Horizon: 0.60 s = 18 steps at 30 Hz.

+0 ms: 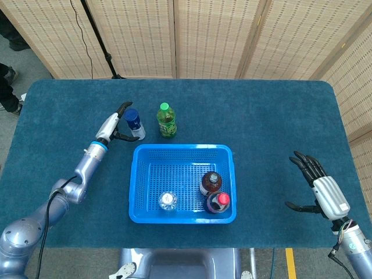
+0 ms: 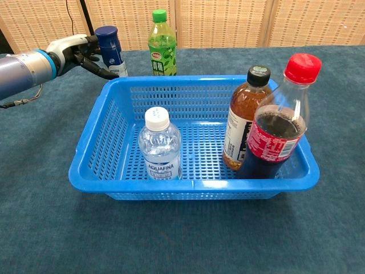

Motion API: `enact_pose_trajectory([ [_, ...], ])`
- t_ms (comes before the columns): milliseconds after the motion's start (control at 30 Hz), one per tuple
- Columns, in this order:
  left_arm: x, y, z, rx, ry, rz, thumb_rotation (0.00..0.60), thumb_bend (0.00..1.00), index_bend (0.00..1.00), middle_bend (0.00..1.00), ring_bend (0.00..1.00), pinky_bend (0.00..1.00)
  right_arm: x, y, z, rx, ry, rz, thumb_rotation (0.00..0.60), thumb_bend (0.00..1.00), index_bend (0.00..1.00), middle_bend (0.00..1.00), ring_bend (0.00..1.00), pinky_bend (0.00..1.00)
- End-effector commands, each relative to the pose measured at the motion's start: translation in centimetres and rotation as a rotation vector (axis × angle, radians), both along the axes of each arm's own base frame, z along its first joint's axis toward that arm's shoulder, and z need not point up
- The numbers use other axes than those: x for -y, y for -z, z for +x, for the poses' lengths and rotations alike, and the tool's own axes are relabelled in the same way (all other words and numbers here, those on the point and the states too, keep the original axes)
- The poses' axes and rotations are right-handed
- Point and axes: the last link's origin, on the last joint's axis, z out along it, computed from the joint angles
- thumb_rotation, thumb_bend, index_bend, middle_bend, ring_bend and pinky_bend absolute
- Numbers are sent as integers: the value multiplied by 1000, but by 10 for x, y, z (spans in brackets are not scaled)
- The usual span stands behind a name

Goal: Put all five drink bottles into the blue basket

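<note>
The blue basket stands mid-table and holds three bottles: a clear water bottle, a brown tea bottle and a red-capped cola bottle. Behind the basket a blue-capped white bottle and a green bottle stand upright on the table. My left hand is at the blue-capped bottle's left side, fingers apart around it; I cannot tell whether they touch. My right hand hovers empty at the far right with its fingers spread.
The table is covered in dark blue cloth. Woven folding screens stand behind its far edge, with a black stand and cable at the back left. The green bottle stands close to the right of the blue-capped one.
</note>
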Motion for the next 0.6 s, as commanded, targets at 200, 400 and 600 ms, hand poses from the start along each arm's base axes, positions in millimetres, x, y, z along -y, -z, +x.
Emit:
enact_pose_trajectory([
  [200,-3,17,19,30,11,0,600,446,161,121,126,308,2,-3,-2,3,9,-10,600,0,0,0,0,0],
  [400,-4,18,20,36,0,25,600,533,412,335,297,391,2,-3,-3,4,13,-10,600,0,0,0,0,0],
  [600,-3,5,13,75,4,71,600,538,455,371,327,392,1,-1,-2,1,11,-6,600,0,0,0,0,0],
])
